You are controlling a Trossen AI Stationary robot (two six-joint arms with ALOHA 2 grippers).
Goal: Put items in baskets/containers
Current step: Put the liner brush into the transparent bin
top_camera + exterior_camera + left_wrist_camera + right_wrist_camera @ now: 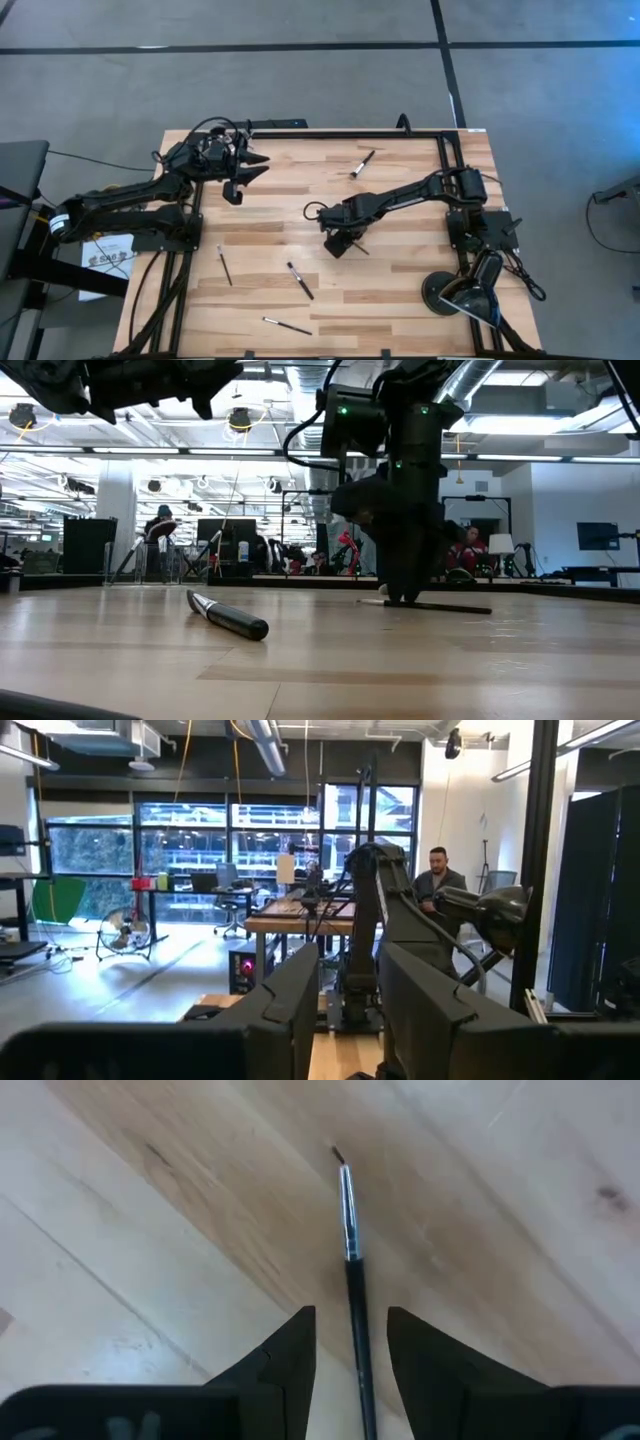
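My right gripper (340,243) is down at the table's middle, pointing straight down and open. Its two fingers stand on either side of a slim makeup brush (351,1250) that lies flat on the wood, with a gap on each side. In the low view the fingers (400,592) reach the table and the brush (440,607) sticks out beside them. My left gripper (256,166) hangs high over the far left corner, open and empty (350,965). Other brushes lie loose at the far middle (362,163) and near the front (224,265) (300,281) (287,326). The clear cup is out of view.
A round black lamp base (445,291) stands at the near right corner. A black frame rail (340,133) runs along the table's far edge. In the low view one brush (228,618) lies close in front. People sit in the room beyond the table (437,875).
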